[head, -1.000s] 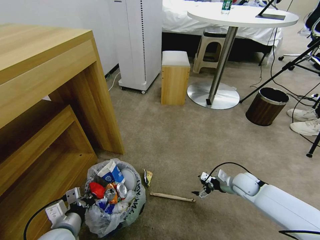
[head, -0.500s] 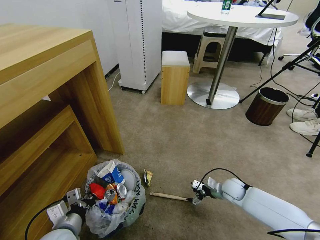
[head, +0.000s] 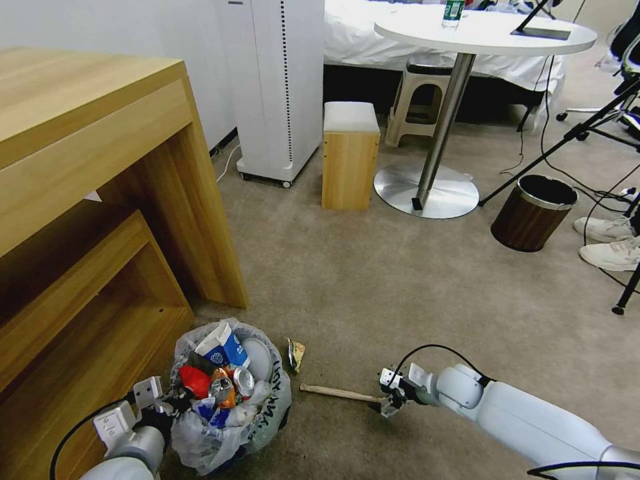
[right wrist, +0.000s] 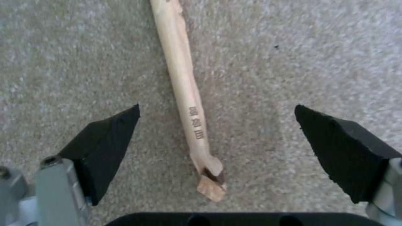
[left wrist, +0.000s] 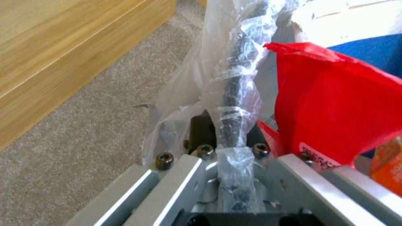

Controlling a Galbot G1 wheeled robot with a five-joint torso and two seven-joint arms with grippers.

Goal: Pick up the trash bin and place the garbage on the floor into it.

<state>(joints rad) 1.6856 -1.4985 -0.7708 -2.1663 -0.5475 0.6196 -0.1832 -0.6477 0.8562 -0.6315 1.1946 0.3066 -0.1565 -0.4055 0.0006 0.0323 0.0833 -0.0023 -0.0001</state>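
The wooden stick (right wrist: 180,69) runs off the right wrist view's edge — its far end unseen.

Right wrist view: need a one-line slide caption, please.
Open right claw straddling the near end of the wooden stick lying on the beige carpet.

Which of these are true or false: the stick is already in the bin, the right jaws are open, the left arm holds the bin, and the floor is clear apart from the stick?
1. The wooden stick is in the trash bin. False: it lies on the floor.
2. The right gripper has its jaws open on either side of the stick. True.
3. The left gripper is shut on the bin's bag-covered rim. True.
4. Only the stick is left on the floor. False: a small wrapper lies beside the bin.
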